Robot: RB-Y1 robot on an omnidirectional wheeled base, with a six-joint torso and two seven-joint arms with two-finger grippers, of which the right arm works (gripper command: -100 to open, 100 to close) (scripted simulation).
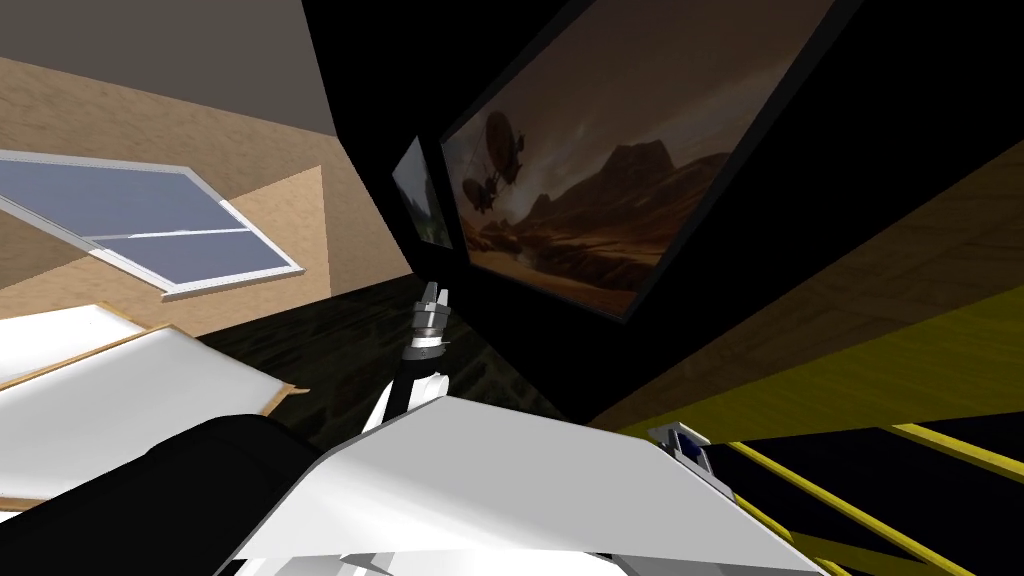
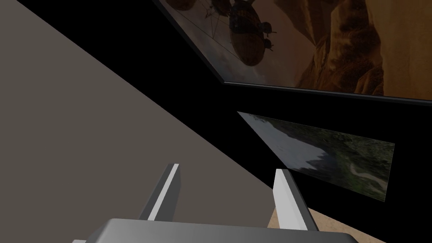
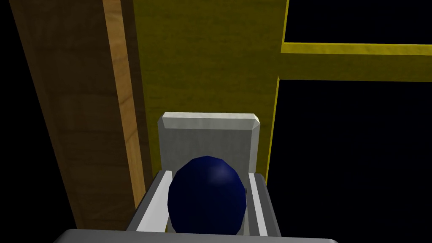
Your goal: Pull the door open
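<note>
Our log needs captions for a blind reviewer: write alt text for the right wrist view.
The right pincer is shut on a dark blue knob, pressing both its sides. The knob sits on a pale grey plate on a yellow door, beside a brown wooden frame.

Left forearm (image 1: 432, 388): white shell panels over dark core, narrowing toward hand. Wrist collar (image 1: 428, 335): stacked grey and black rings, ribbed. Left gripper (image 2: 227, 168): two thin blade fingers, pale grey faces, darker grey sides, set on flat grey box with bevelled front edge. Right gripper (image 3: 209, 173): same pale grey blades, grey box below.
</note>
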